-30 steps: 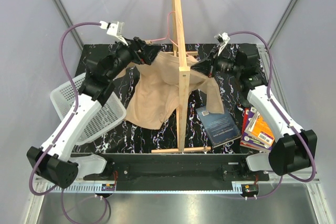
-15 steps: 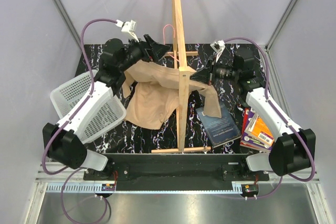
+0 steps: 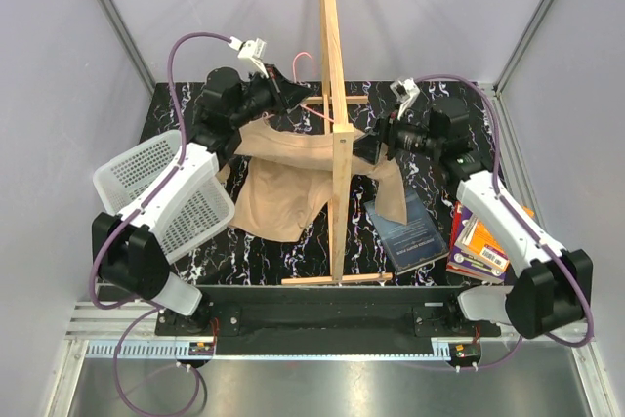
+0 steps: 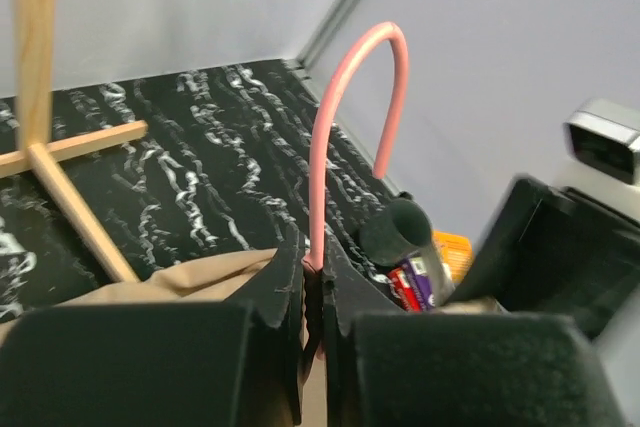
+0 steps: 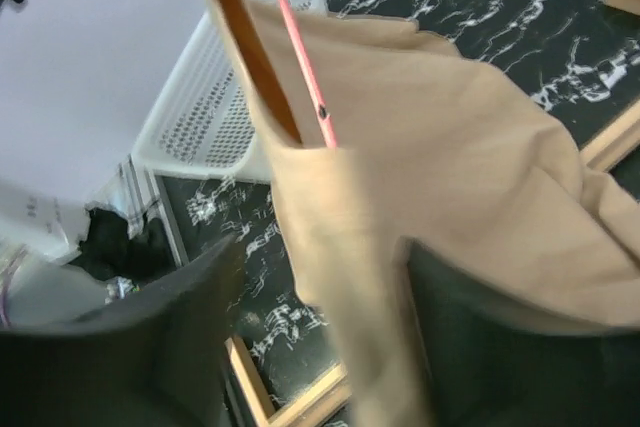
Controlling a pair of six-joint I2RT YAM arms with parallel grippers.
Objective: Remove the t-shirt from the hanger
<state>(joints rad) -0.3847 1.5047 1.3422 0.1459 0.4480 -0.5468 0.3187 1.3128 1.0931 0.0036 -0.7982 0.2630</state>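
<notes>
The tan t-shirt [image 3: 283, 183] hangs crumpled from the pink wire hanger [image 3: 303, 58] beside the wooden stand. My left gripper [image 3: 296, 97] is shut on the hanger's neck just under the hook; in the left wrist view the pink wire [image 4: 330, 127] rises from between the closed jaws [image 4: 313, 257], with tan cloth [image 4: 170, 277] below. My right gripper [image 3: 363, 148] is open at the shirt's right shoulder. In the right wrist view the t-shirt [image 5: 450, 177] hangs down between the spread fingers [image 5: 150, 347] and lies behind the right one, and the hanger wire [image 5: 300, 57] runs into the neck opening.
A tall light wooden pole stand [image 3: 337, 95] rises mid-table, its foot bar [image 3: 337, 280] at the front. A white mesh basket [image 3: 146, 178] sits at the left. A blue book [image 3: 410, 231] and a stack of books [image 3: 483, 241] lie at the right.
My left gripper moved right to the hanger's neck and shut on it. My right gripper opened and let go of the shirt's cloth, which sagged lower.
</notes>
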